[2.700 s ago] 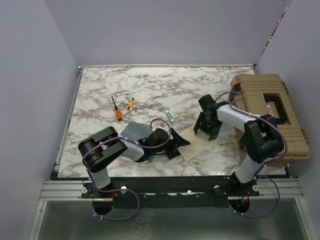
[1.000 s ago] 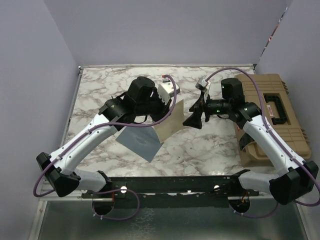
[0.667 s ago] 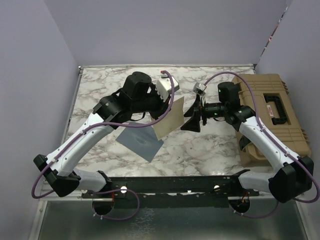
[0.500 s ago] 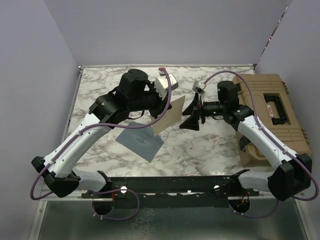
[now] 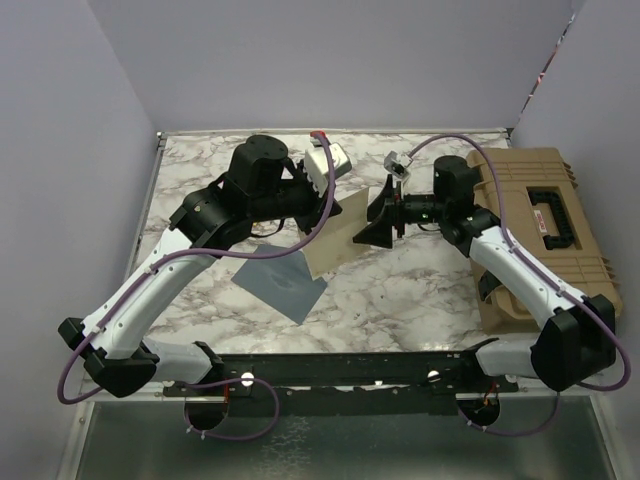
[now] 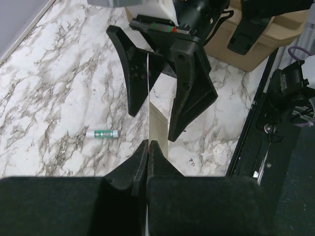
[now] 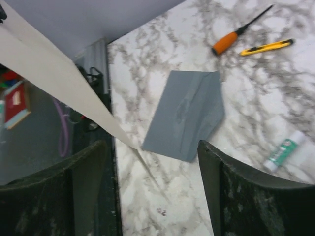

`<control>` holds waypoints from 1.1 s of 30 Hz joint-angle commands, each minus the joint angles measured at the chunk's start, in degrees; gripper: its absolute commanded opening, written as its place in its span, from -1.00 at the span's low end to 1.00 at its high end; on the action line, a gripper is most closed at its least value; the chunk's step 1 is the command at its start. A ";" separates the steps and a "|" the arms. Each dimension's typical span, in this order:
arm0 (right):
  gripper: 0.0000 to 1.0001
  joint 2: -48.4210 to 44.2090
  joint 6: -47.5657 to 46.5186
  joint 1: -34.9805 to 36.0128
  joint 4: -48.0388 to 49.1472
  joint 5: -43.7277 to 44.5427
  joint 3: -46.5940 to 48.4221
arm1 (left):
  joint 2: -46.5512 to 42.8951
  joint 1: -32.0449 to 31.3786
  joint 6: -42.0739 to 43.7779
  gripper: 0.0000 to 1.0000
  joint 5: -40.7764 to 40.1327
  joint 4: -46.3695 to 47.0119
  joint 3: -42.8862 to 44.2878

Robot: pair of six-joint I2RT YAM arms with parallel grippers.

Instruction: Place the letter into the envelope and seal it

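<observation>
Left end effector (image 6: 147, 147) is clamped shut on the letter (image 5: 335, 245), holding it on edge in the air over the tabletop (image 5: 430, 290). Right end effector (image 6: 152, 125) faces it with jaws spread wide, one finger on each side of the letter's far edge, no contact visible. The envelope (image 5: 282, 283) lies flat below both end effectors, apart from the letter. A glue stick (image 7: 284, 150) lies near the envelope.

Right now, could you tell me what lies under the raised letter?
Marble table, with the envelope flat nearby and a glue stick. In the top view the letter hides the glue stick.
</observation>
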 commanded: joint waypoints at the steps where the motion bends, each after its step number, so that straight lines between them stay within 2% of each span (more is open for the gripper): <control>1: 0.38 4.17 4.34 0.17 2.79 -14.73 1.63 | -0.59 0.46 -1.04 -1.00 0.43 1.48 1.03; 5: -0.16 3.52 7.29 0.21 4.53 -17.06 0.09 | -1.19 0.68 -2.42 -1.00 -0.03 3.59 0.42; 9: -0.86 0.93 11.57 0.15 10.00 -13.35 -0.53 | -1.81 0.73 -2.79 -1.00 -0.49 4.37 0.19; 10: -0.97 0.32 13.20 0.23 11.44 -11.72 -0.68 | -2.02 0.78 -2.83 -1.00 -0.51 4.54 0.06; 13: -0.99 -1.92 14.79 0.23 11.62 -2.70 -0.07 | -2.75 0.71 -3.59 -1.00 -1.06 4.92 0.72; 16: -0.99 -4.71 12.02 0.23 8.16 11.99 0.61 | -3.51 0.78 -4.73 -0.95 -1.80 4.92 2.22; 18: -0.99 -5.85 9.22 0.24 6.02 21.89 1.36 | -3.99 0.74 -5.52 -0.48 -1.18 5.10 2.88; 19: -0.99 -6.15 7.90 0.20 4.72 25.33 2.31 | -4.23 0.74 -6.09 -0.31 -0.69 5.35 3.16; 21: -0.99 -6.64 5.57 0.22 1.99 30.10 4.54 | -4.53 0.76 -7.17 0.16 -0.21 5.78 3.68; 25: -0.99 -8.19 3.18 0.22 0.73 33.21 8.19 | -5.23 0.78 -10.53 0.74 -1.39 7.73 4.71; 27: -0.99 -9.17 2.48 0.17 0.61 33.28 9.64 | -5.65 0.74 -11.78 0.94 -3.43 9.27 4.92; 30: -0.99 -10.53 0.49 0.23 -0.42 29.61 11.24 | -5.82 0.78 -13.61 0.98 -8.30 11.01 4.97; 33: -0.99 -11.26 -2.33 0.22 -3.68 21.61 13.25 | -5.19 0.79 -13.49 0.98 -9.60 11.32 4.68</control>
